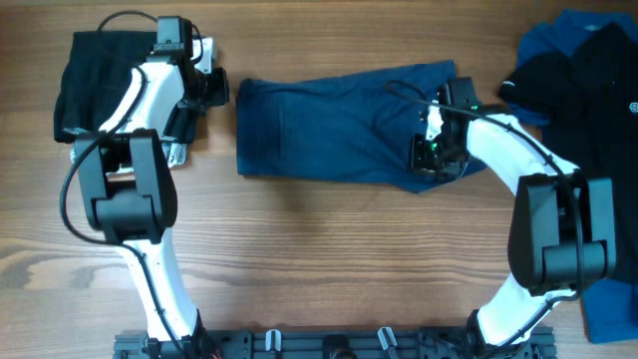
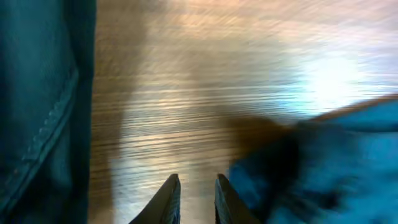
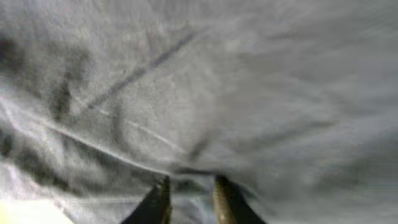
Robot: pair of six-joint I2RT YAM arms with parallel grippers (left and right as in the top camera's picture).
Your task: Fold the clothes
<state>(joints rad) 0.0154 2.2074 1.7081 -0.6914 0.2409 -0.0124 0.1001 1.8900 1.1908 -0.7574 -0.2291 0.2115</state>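
While the left pincer (image 2: 198, 182) gapes slightly, empty, the right pincer (image 3: 191, 184) is slightly open over the navy shorts (image 1: 329, 128).

Overhead evenly lit and sharp, left wrist view blurred, white glare on brown wooden tabletop (image 2: 329, 87), right wrist view smeared.

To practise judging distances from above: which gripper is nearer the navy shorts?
Right. The right gripper is over the right end of the navy shorts, fingertips at the fabric. The left gripper is just off their left edge, above bare table.
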